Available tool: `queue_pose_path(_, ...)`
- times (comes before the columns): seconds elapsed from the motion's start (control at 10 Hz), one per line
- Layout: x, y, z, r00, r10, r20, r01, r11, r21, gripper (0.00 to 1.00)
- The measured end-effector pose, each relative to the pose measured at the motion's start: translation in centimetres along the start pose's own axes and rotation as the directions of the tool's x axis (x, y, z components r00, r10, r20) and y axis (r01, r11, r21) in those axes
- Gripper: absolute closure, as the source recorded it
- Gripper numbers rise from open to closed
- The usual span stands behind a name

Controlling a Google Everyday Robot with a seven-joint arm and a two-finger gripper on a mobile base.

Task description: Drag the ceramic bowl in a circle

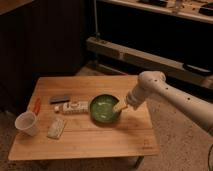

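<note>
The ceramic bowl (104,108) is round, shallow and dark green with a lighter shiny inside. It sits near the middle of the low wooden table (100,140). My gripper (120,106) comes in from the right on the white arm (170,97) and its tip is above the bowl's right rim, not touching it.
Left of the bowl lie a small white bottle (75,107), a dark flat object (59,99), a red item (36,105), a white packet (56,127) and a white cup (27,122). Dark cabinets and a shelf stand behind the table.
</note>
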Motion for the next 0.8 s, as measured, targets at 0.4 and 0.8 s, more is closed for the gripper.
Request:
queue_pose_path(0.4, 0.1, -1.0, 0.0, 0.996, 0.049, -0.071, -0.038, 0.989, 0.143, 0.20)
queue_pose_path(0.8, 1.1, -0.7, 0.6, 0.981, 0.138, -0.134, -0.103, 0.966, 0.238, 0.20)
